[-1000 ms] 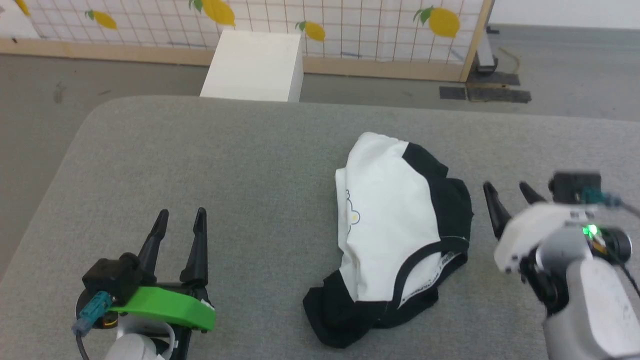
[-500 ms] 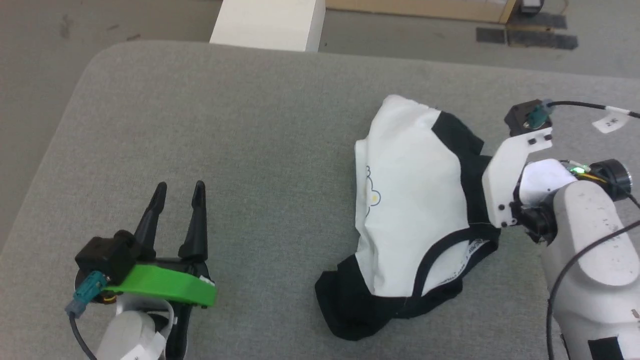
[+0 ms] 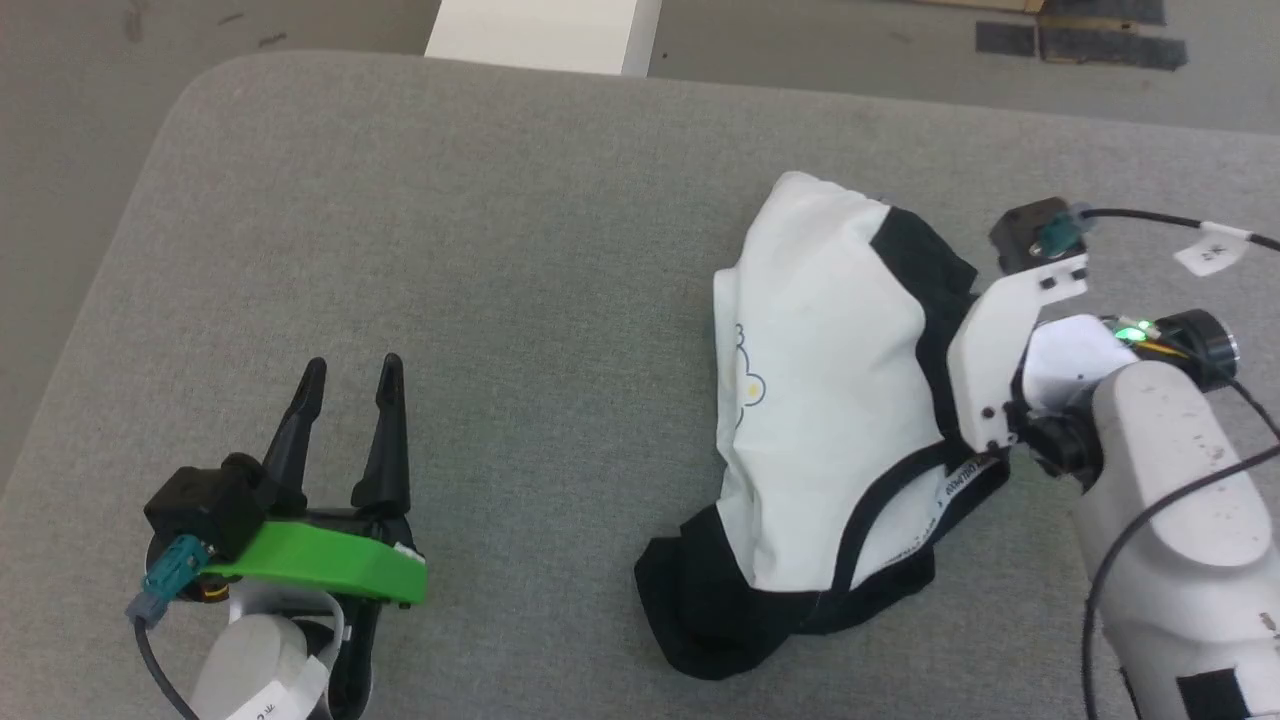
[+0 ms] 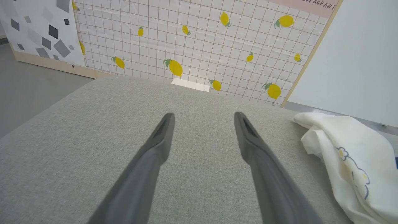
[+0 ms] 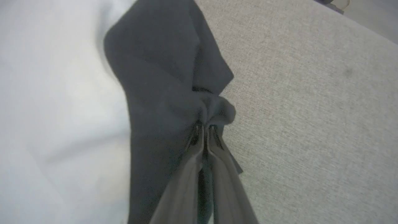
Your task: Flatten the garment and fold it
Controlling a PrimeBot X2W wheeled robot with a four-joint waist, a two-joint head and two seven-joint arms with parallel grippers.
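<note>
The garment point(image 3: 820, 400), a white T-shirt with black sleeves and neck trim, lies crumpled right of centre on the grey padded table point(image 3: 500, 250). A small cartoon print shows at its left edge. My right gripper point(image 5: 203, 127) is shut on a bunched fold of the garment's point(image 5: 161, 77) black sleeve at the right side; in the head view its fingers are hidden under the white wrist bracket point(image 3: 985, 370). At the lower left my left gripper point(image 3: 348, 372) rests open over bare table, well apart from the shirt. The left wrist view shows the garment point(image 4: 348, 155) to the right of that gripper point(image 4: 203, 116).
A white box point(image 3: 545, 35) stands on the floor beyond the table's far edge. The table's rounded left corner point(image 3: 190, 90) is at the far side. A lemon-patterned screen point(image 4: 192, 46) rises behind the table. A black cable point(image 3: 1150, 215) runs from my right wrist.
My right gripper has moved in onto the shirt's right side and closed on the black sleeve. The camera has tilted further down. The left arm has moved down a little.
</note>
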